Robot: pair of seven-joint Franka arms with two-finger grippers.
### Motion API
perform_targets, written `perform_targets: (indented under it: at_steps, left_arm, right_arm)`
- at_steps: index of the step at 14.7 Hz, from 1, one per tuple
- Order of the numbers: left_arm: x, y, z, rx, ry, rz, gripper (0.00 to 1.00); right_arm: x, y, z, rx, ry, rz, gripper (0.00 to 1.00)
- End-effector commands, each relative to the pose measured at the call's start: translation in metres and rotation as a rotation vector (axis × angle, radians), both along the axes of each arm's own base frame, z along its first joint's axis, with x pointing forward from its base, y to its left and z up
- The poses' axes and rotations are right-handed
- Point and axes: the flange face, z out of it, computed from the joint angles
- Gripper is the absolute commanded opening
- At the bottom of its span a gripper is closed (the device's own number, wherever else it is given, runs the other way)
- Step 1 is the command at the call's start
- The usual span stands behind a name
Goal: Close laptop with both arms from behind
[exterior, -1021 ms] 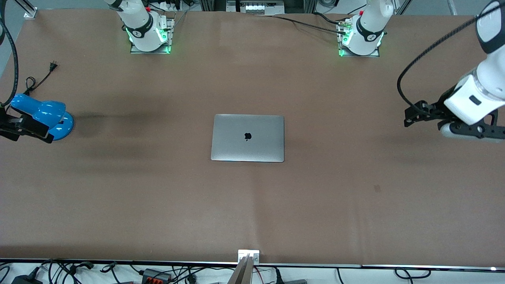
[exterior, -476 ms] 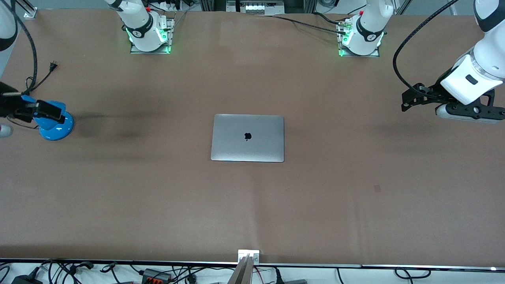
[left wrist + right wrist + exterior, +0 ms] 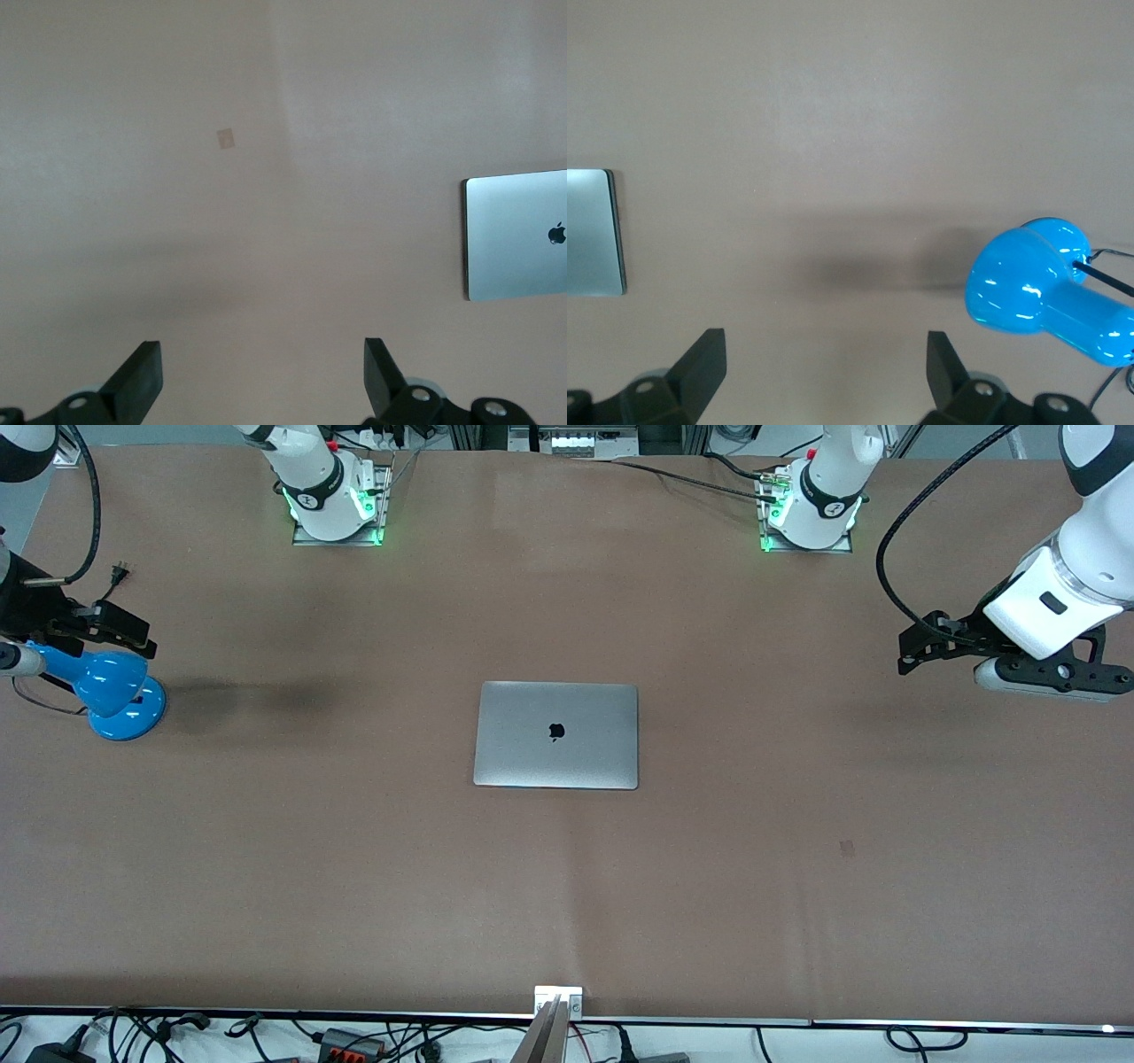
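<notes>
In the front view the left gripper (image 3: 912, 657) hangs over the table (image 3: 354, 868) near the edge at the left arm's end, and the right gripper (image 3: 124, 633) hangs over the edge at the right arm's end, just above a blue lamp (image 3: 111, 686). One laptop (image 3: 556, 735) lies shut and flat in the middle of the tabletop, between the two grippers and well apart from both. Its long axis runs from one arm's end of the table to the other, with the logo on the lid facing up.

In the left wrist view the left gripper (image 3: 263, 381) has its fingers spread wide over bare tabletop, with one laptop (image 3: 518, 235) off to the side.

In the right wrist view the right gripper (image 3: 827, 376) is likewise spread wide. One laptop (image 3: 594, 232) edge shows, and one lamp (image 3: 1045, 292).
</notes>
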Motion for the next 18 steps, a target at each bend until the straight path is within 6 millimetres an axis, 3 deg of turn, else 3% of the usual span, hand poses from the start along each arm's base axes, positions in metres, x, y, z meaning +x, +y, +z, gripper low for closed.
perform_targets:
  at_steps: [1, 18]
  left_arm:
    - [-0.004, 0.000, 0.003, 0.014, 0.001, -0.006, 1.00]
    - [-0.004, -0.001, 0.003, 0.016, 0.000, -0.012, 1.00]
  right_arm:
    - [-0.004, -0.001, 0.002, -0.013, -0.020, -0.001, 1.00]
    - [-0.012, -0.007, 0.010, -0.012, -0.012, -0.003, 1.00]
